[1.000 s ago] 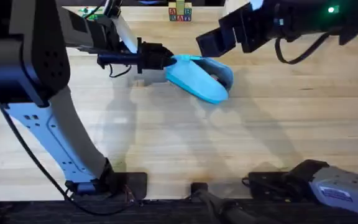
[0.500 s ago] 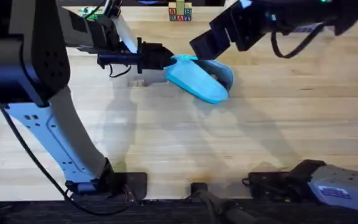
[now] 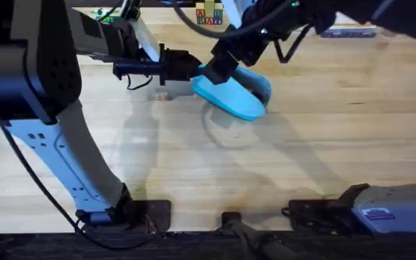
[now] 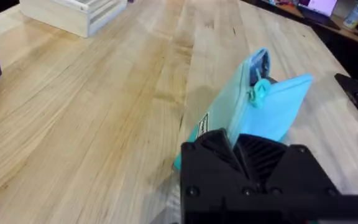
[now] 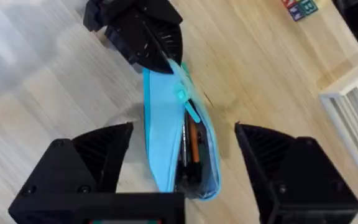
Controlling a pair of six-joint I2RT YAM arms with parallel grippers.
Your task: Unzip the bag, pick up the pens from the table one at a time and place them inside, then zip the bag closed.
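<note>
The bag point(image 3: 231, 92) lies on the far table point(image 3: 323, 144), open, pens point(image 5: 190, 142) inside. Left gripper point(image 3: 193, 70) pinches its end; right gripper point(image 5: 182, 158) hovers above, jaws apart. Zipping looks next: catch the teal pull point(image 5: 181, 94).

Bright even light, soft shadows, blurred arms

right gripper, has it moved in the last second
Yes. In the overhead view the right gripper has swung left and down toward the bag, which lies where it was, pinched at one end by the left gripper.
</note>
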